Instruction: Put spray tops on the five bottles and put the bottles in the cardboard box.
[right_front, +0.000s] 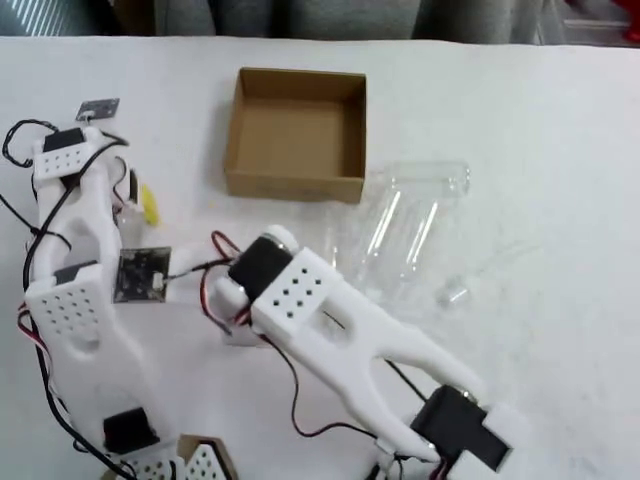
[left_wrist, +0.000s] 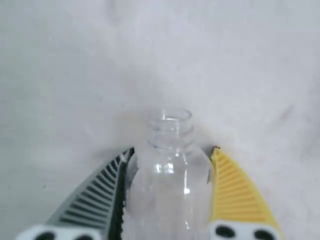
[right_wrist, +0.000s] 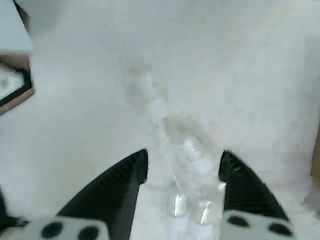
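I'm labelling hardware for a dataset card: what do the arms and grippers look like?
The left arm and right arm are white links with dotted hole patterns, black motors at joints, and red and black cables. The left gripper has one grey finger and one yellow finger, both ribbed; the right gripper has black fingers on a white base.

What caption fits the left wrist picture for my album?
The left claw grips a clear bottle with no spray top on.

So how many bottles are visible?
At least 4: one open-necked bottle in the left gripper; three bottles lying close together right of the cardboard box. A blurred clear thing at the right gripper may be another; arms may hide more.
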